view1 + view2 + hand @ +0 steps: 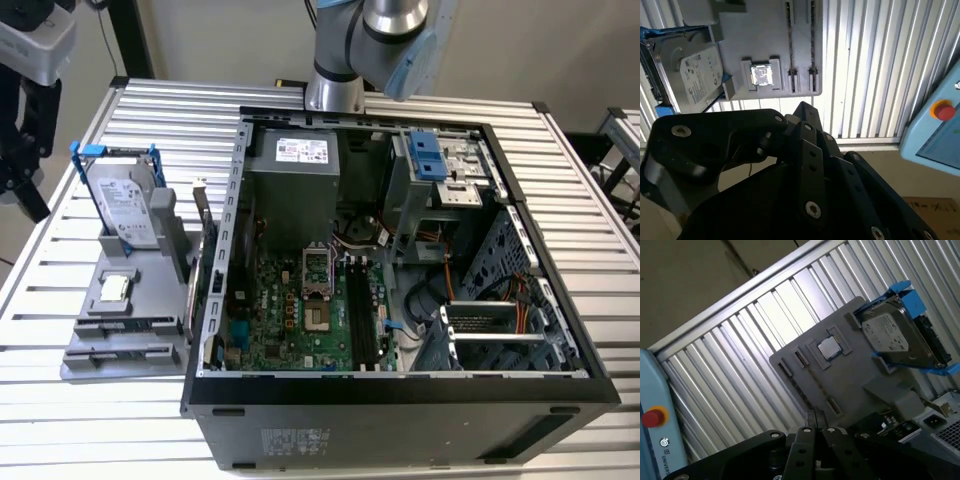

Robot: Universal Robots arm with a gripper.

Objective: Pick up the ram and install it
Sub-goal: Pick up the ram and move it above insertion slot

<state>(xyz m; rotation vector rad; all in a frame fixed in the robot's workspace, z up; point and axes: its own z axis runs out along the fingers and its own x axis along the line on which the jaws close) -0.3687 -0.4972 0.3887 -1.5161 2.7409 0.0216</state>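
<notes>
While the gripper (24,180) hangs over the bench's (100,425) edge near the grey holder (120,312) with hard drive (128,205) and square chip (115,288), its grip is unclear.

A ribbed silver surface (130,120) spans the exterior view. In the second wrist view its slats glare brightly beside beige floor (875,165).

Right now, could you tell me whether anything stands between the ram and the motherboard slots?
Yes: the computer case's metal wall rises between the grey holder, where the ram lies in a groove, and the black slots on the motherboard.
</notes>
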